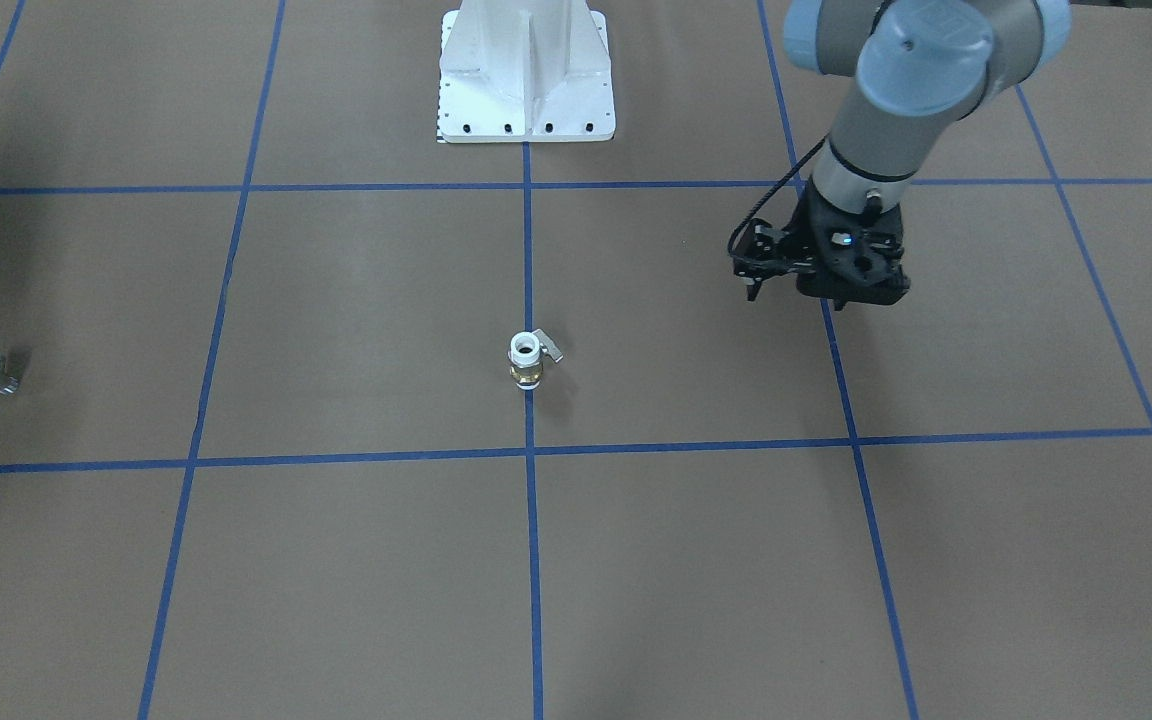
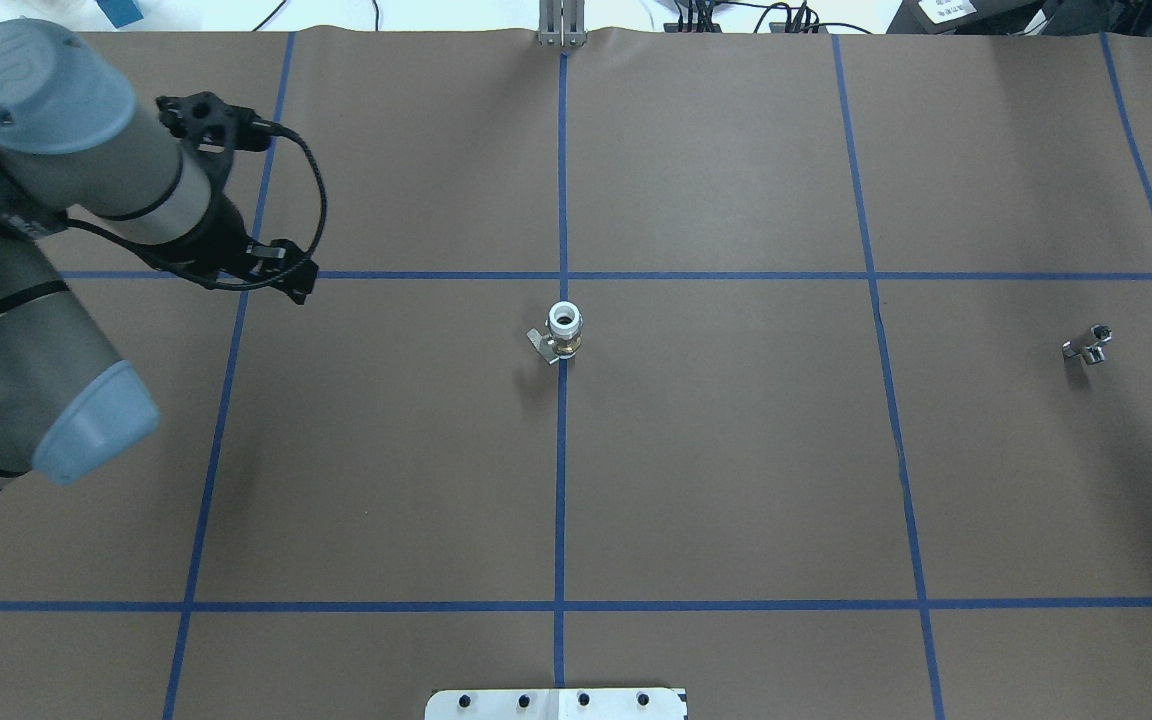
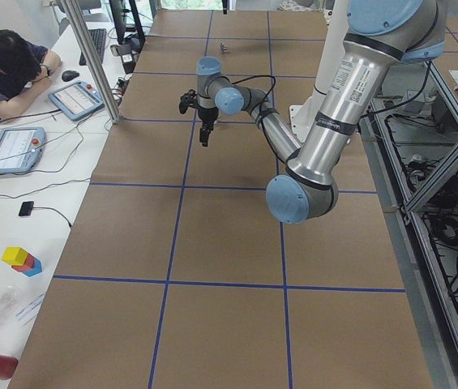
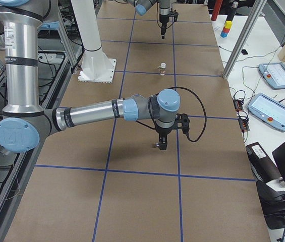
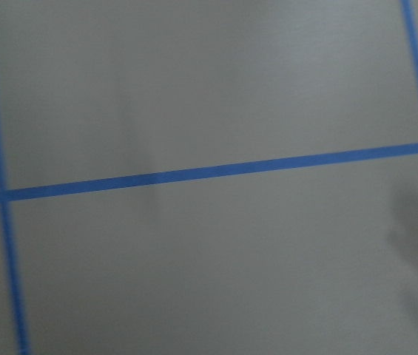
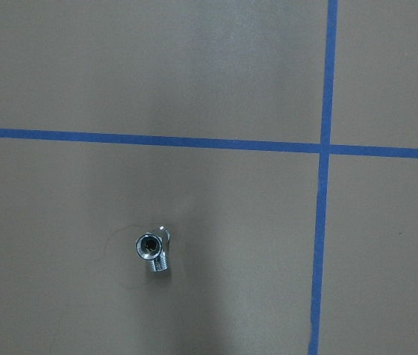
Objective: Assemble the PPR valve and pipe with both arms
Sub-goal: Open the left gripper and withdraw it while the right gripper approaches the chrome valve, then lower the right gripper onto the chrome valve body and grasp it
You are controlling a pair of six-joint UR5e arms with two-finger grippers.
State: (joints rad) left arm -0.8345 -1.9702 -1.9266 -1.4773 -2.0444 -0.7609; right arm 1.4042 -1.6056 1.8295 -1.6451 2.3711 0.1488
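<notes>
Brown paper surface (image 1: 336,300), blue tape grid. PPR valve (image 1: 533,360) stands upright on the centre tape line, white end up with its bore open. Brass band sits low, and the small silver lever sticks out toward the robot's left. Nothing touches it.

Pipe (image 2: 1088,345) lies far out on the robot's right, well apart from the valve, alone inside a grid square. The right wrist view looks straight down on it: open round end up, short threaded stub to one side.

Left gripper (image 1: 829,298) hangs above the surface, fingers pointing down, well to the valve's left and holding nothing. Finger gap: wide open.

Right gripper (image 4: 161,146) shows only in the side view, pointing down well above the surface. Wide or narrow: wide.

White bolted base (image 1: 526,80) sits at the robot's edge.
</notes>
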